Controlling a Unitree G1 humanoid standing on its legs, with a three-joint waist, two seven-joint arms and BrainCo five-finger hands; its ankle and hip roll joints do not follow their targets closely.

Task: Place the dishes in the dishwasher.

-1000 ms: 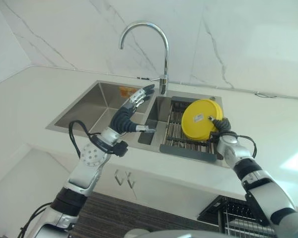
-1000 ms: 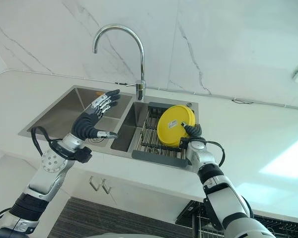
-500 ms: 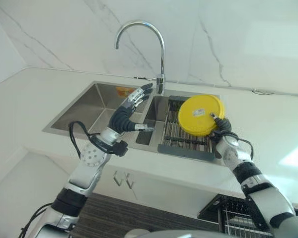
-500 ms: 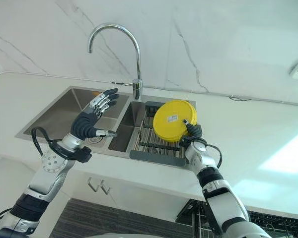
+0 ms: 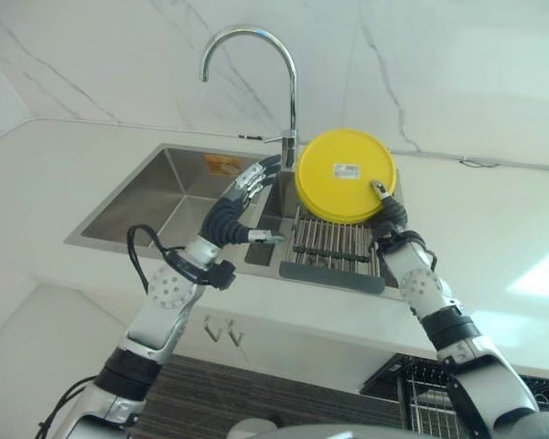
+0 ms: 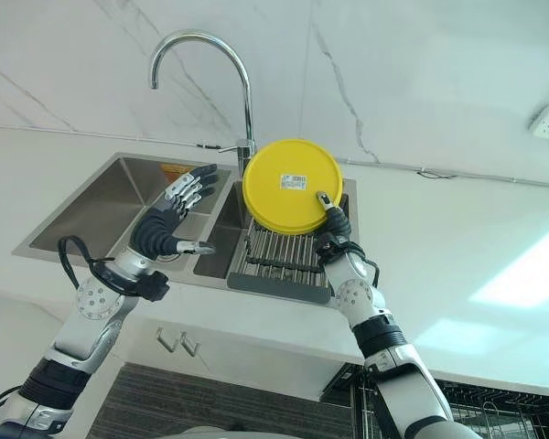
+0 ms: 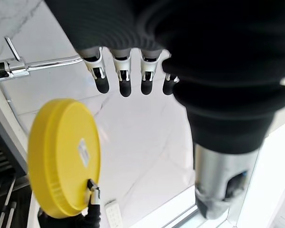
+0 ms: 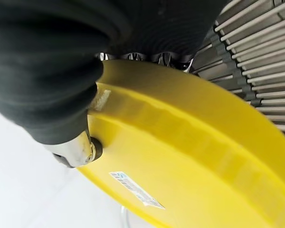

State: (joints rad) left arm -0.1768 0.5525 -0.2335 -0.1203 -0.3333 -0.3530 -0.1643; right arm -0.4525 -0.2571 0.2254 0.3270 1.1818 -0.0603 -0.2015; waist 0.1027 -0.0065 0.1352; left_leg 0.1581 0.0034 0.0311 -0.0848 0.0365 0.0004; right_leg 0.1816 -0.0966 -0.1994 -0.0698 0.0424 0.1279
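Observation:
A round yellow plate point(image 5: 345, 175) with a small white sticker on its underside is held upright in the air above the steel drying rack point(image 5: 332, 249) in the right sink basin. My right hand point(image 5: 388, 216) is shut on the plate's lower right rim, thumb on the underside point(image 8: 80, 147) and fingers behind it. The plate also shows in the left wrist view point(image 7: 61, 156). My left hand point(image 5: 238, 206) hovers open over the divider between the two basins, fingers straight point(image 7: 125, 83), holding nothing.
A double steel sink point(image 5: 178, 192) is set in a white counter point(image 5: 494, 238) with a tall curved tap point(image 5: 288, 87) behind it. A marble wall rises at the back. A dishwasher's wire rack point(image 5: 421, 402) shows below the counter at lower right.
My right hand has lifted the yellow plate up off the drying rack and to the left, now just to the right of the tap. The left hand has stayed in place. The camera has shifted slightly.

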